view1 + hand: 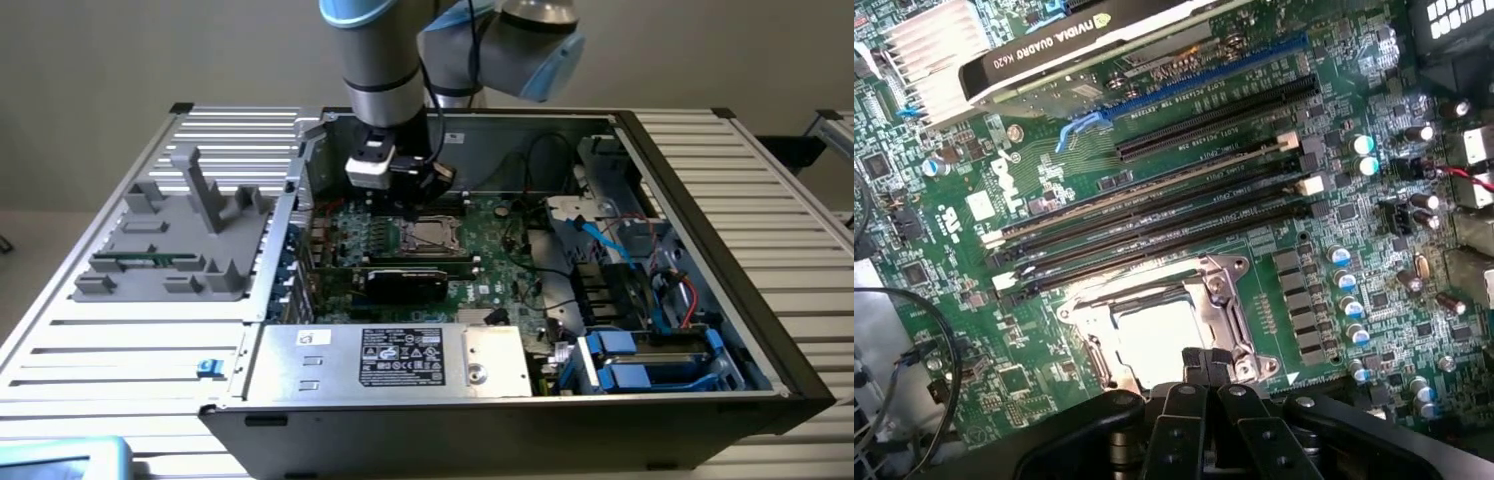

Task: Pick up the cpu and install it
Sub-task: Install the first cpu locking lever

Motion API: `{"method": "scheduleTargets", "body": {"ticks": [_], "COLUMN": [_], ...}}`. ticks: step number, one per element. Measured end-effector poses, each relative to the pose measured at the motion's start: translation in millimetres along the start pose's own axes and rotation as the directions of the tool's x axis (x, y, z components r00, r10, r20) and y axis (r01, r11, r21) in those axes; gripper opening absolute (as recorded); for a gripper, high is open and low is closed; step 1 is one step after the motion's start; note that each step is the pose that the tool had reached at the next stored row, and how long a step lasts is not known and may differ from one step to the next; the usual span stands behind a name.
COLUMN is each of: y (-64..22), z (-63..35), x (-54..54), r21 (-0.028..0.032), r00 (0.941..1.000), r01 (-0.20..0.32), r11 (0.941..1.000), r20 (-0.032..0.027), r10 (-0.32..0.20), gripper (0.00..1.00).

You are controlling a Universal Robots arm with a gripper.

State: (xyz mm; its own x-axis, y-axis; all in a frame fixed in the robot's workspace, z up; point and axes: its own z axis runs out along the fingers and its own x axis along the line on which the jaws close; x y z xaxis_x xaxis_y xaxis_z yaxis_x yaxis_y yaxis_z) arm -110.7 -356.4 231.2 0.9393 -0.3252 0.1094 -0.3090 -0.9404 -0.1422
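Seating step, by my judgement: tool point(1194, 375), pinched narrow, hovers just above the cpu point(1154, 335) lying inside the socket point(1229, 290); any next move demands gentleness.

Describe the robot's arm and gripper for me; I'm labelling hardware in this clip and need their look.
The arm is a silver-grey metal tube with light blue caps on rounded grey joints. A black cable runs down beside it. At the wrist sits a white block on a black housing. The gripper is black, with paired flat fingers of matte plastic and rounded black bosses either side.
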Motion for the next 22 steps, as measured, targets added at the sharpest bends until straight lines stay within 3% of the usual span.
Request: {"method": "scheduleTargets", "body": {"ticks": [8, 11, 14, 22], "y": [-0.2, -0.5, -0.5, -3.6], "z": [-0.3, -2.3, -2.8, -24.8], "x": [-2.3, -2.1, -2.2, 0.1], "r21": [-0.0405, -0.0434, -0.0436, -0.0468], "r00": [0.9977, 0.9974, 0.9974, 0.9971], "r01": [0.067, 0.072, 0.072, 0.076], "r11": [0.9969, 0.9965, 0.9965, 0.9960], "r20": [-0.0055, -0.0006, -0.0005, 0.0142], "r10": [-0.067, -0.072, -0.072, -0.075], "gripper": [0.11, 0.11, 0.11, 0.11]}}
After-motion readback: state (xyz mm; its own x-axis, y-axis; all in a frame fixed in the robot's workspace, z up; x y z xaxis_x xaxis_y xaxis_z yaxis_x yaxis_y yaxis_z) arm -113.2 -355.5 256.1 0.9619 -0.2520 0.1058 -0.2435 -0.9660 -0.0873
